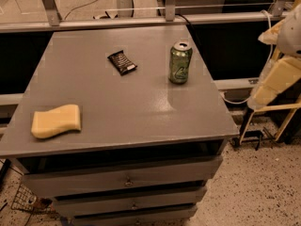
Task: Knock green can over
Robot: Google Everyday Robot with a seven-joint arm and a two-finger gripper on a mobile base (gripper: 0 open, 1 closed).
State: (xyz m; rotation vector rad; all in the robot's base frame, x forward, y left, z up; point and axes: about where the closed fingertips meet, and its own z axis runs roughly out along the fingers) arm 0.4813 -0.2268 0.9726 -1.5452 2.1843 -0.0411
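The green can [180,62] stands upright on the grey cabinet top [131,112], near its far right side; it has a silver top and pale logo markings. My arm hangs at the right edge of the view, off the cabinet. Its pale yellow gripper [259,99] points down beside the cabinet's right edge. The gripper is well right of the can, higher than it, and not touching it.
A black snack wrapper [122,62] lies left of the can. A yellow sponge [56,121] lies near the front left corner. A metal rail [141,20] runs behind the cabinet. Drawers [127,180] are below the top, and speckled floor [263,187] is to the right.
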